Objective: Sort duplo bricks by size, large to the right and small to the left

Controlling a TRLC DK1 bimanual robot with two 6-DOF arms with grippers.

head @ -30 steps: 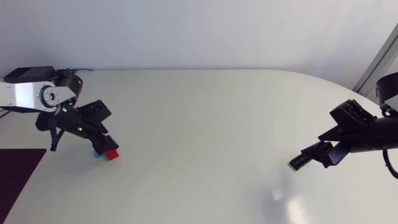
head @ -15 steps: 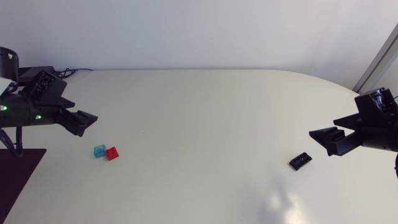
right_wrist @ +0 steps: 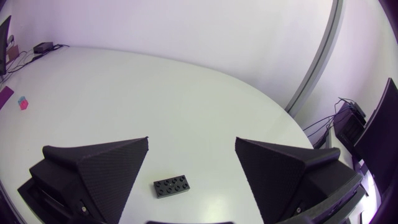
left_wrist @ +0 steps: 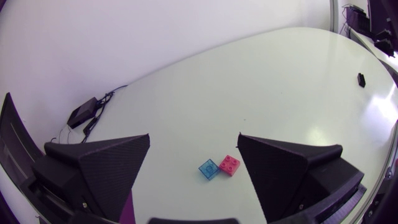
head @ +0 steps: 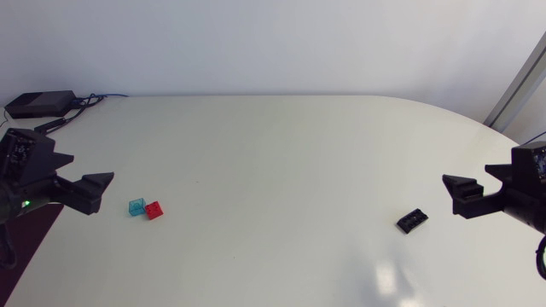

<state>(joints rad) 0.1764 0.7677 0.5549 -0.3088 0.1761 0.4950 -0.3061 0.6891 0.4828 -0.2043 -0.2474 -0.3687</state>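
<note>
Two small bricks sit touching at the left of the table, a clear teal brick (head: pixel 136 206) and a red brick (head: pixel 154 210). My left gripper (head: pixel 101 192) hovers open and empty a little to their left. In the left wrist view the teal brick (left_wrist: pixel 208 168) and red brick (left_wrist: pixel 229 165) lie just ahead of the left gripper (left_wrist: pixel 194 135), between its spread fingers. A large flat black brick (head: pixel 412 221) lies at the right. My right gripper (head: pixel 456 196) is open beside it, to its right. The right wrist view shows the black brick (right_wrist: pixel 172 186) below the open right gripper (right_wrist: pixel 192 139).
A black box (head: pixel 38 104) with cables rests at the table's back left corner. A dark purple mat (head: pixel 26 239) lies at the left front edge. Wide bare tabletop (head: pixel 281 188) separates the two groups of bricks.
My left arm lifted off the small bricks and withdrew to the left edge, leaving them on the table. My right arm also drew back toward the right edge, away from the black brick.
</note>
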